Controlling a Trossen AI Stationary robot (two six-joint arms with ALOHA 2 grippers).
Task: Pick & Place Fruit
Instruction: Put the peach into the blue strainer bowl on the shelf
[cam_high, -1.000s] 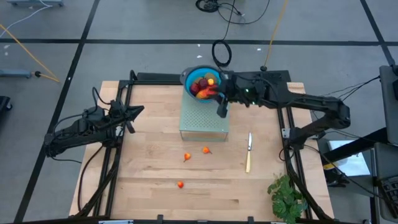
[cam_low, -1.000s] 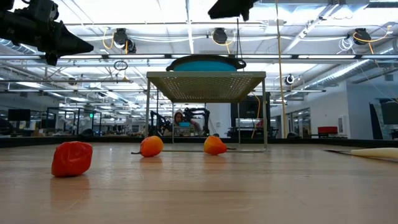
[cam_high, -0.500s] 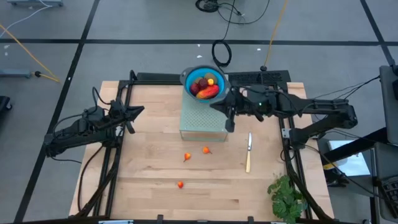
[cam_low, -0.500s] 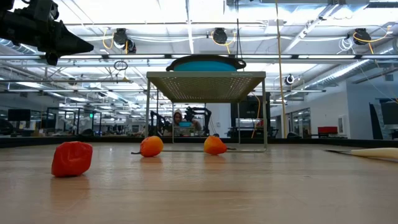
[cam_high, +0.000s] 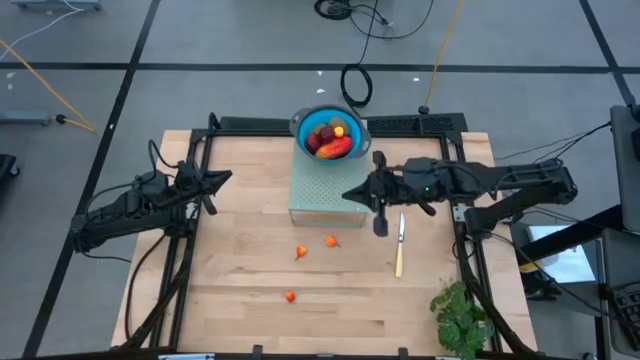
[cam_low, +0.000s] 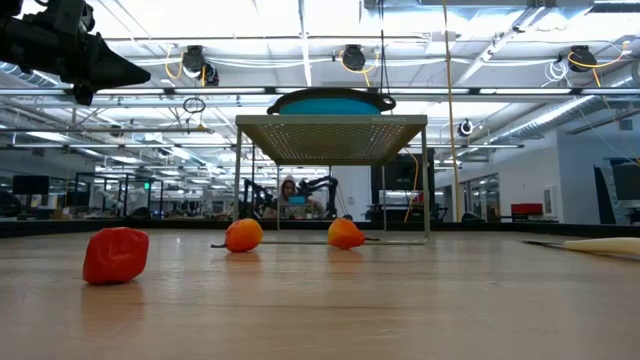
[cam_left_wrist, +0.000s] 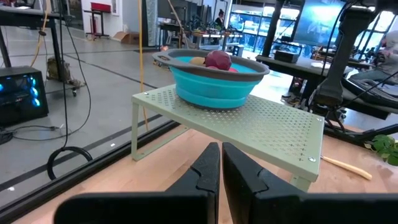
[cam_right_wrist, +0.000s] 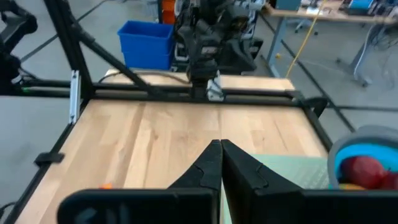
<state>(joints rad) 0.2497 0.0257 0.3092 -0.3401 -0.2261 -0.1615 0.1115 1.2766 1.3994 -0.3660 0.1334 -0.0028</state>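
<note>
**Ana:** Starting at the left edge of the wooden table (cam_high: 240, 320), what is sitting there?

**Ben:** The left gripper (cam_high: 222, 179) is hanging above the left side, fingers pressed together on nothing, waiting. Its wrist view is looking across at a pale perforated metal stand (cam_left_wrist: 249, 121).

**Ana:** And moving toward the middle?

**Ben:** Three tiny orange-red fruits are lying loose on the wood: one near the front (cam_high: 290, 296), two closer to the stand (cam_high: 301, 252) (cam_high: 331, 241). Behind them the stand is carrying a blue bowl (cam_high: 303, 122), which is holding the mango (cam_high: 336, 147) plus dark-red and brown pieces.

**Ana:** Further right?

**Ben:** The right gripper (cam_high: 351, 194) is hovering just beside the stand's right edge, fingers clenched and empty. Right of it a pale-handled knife (cam_high: 400, 243) is lying on the table, and a green leafy bunch (cam_high: 460, 315) is sitting at the front right corner.

**Ana:** What could go wrong?

**Ben:** I judge the loose fruits are next. They are small and round, so fingers closing off-centre could be squirting one away. Descending beside the stand, the arm could be clipping its corner and jolting the bowl. The knife is also lying near that path.
</note>
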